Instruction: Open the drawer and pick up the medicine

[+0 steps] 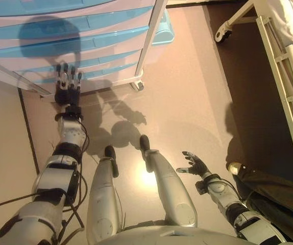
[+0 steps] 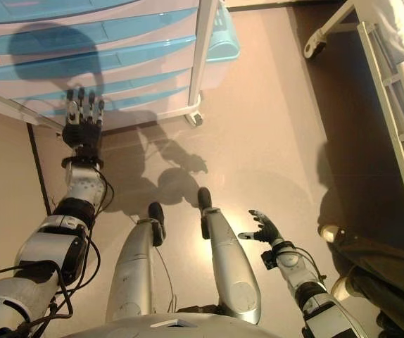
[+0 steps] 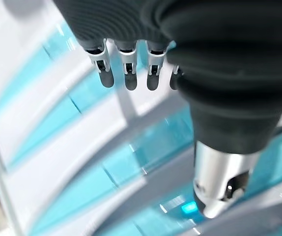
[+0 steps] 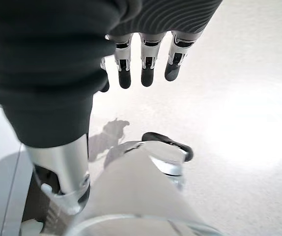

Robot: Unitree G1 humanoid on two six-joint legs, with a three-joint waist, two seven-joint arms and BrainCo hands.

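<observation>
A white drawer unit (image 1: 70,35) with several translucent blue drawer fronts (image 3: 87,93) stands at the top left, all drawers shut. My left hand (image 1: 68,88) reaches up toward its lower drawers, fingers straight and open, fingertips (image 3: 126,81) just short of the fronts and holding nothing. My right hand (image 1: 195,164) hangs low at the right beside my leg, fingers relaxed and open, empty. No medicine shows in any view.
The unit stands in a white frame on castors (image 1: 138,86), with a pale blue bin (image 1: 163,30) behind it. A white bed frame (image 1: 284,76) with a wheel (image 1: 222,34) runs down the right side. A person's dark trouser leg and shoe (image 1: 269,186) are at lower right.
</observation>
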